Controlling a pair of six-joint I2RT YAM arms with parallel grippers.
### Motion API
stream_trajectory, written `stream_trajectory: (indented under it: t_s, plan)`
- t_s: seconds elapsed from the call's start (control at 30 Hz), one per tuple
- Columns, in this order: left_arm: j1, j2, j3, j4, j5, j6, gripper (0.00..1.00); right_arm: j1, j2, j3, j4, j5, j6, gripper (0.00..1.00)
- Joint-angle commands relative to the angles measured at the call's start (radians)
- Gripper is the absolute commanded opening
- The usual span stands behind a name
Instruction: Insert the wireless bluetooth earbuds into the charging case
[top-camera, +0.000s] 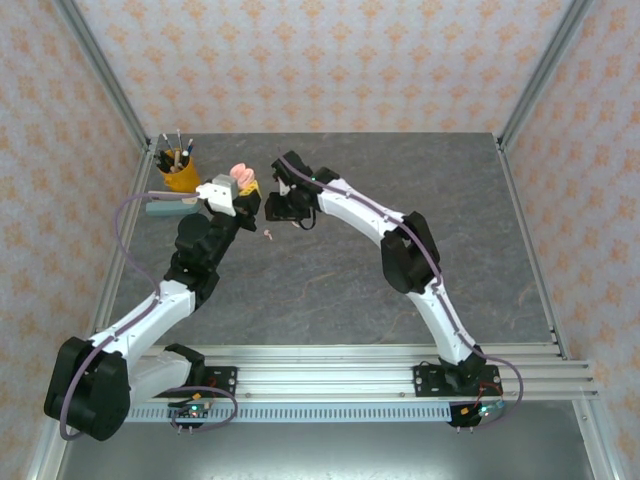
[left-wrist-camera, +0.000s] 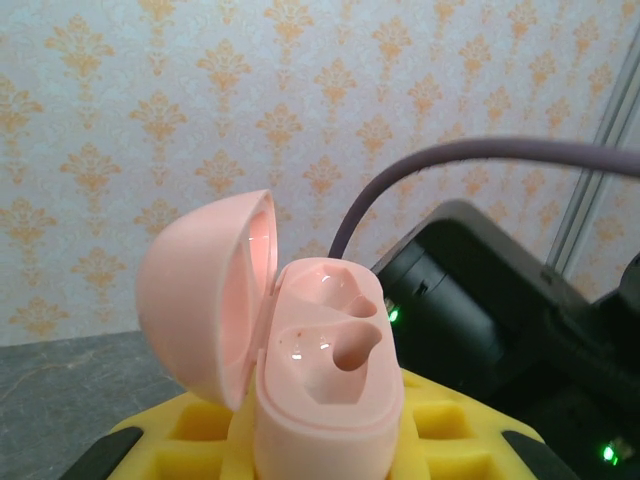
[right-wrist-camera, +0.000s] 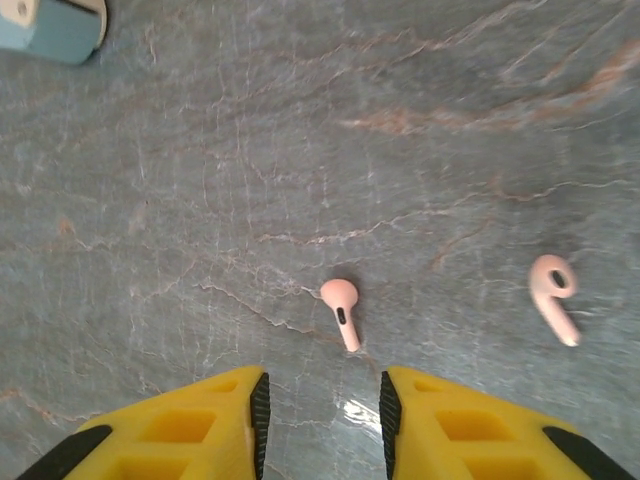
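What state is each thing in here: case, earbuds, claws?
charging case: lid open, both sockets empty.
left gripper: shut on the charging case.
right gripper: open, holding nothing.
first earbud: lying on the table.
second earbud: lying on the table.
pen cup: upright.

Open pink case (left-wrist-camera: 325, 400) — two loose earbuds (right-wrist-camera: 341, 312) (right-wrist-camera: 553, 297)

Two earbuds (right-wrist-camera: 341, 312) apart — on table (right-wrist-camera: 200, 180)

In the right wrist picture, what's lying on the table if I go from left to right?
Blue thing in the top corner → first pink earbud → second pink earbud.
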Motion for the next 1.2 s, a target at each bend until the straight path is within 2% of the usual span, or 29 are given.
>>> stream_trajectory:
  t_s: [0.0, 0.9, 1.17]
  plan:
    - [0.014, -0.025, 0.047, 0.000, -0.041, -0.025, 0.00, 0.001, 0.030, 0.041, -0.017, -0.010, -0.035, 0.36]
    - [0.025, -0.034, 0.074, -0.008, -0.074, -0.080, 0.00, 0.073, 0.244, 0.257, -0.141, 0.141, -0.119, 0.39]
    - [0.028, -0.044, 0.077, -0.010, -0.077, -0.086, 0.00, 0.118, 0.300, 0.333, -0.194, 0.280, -0.173, 0.40]
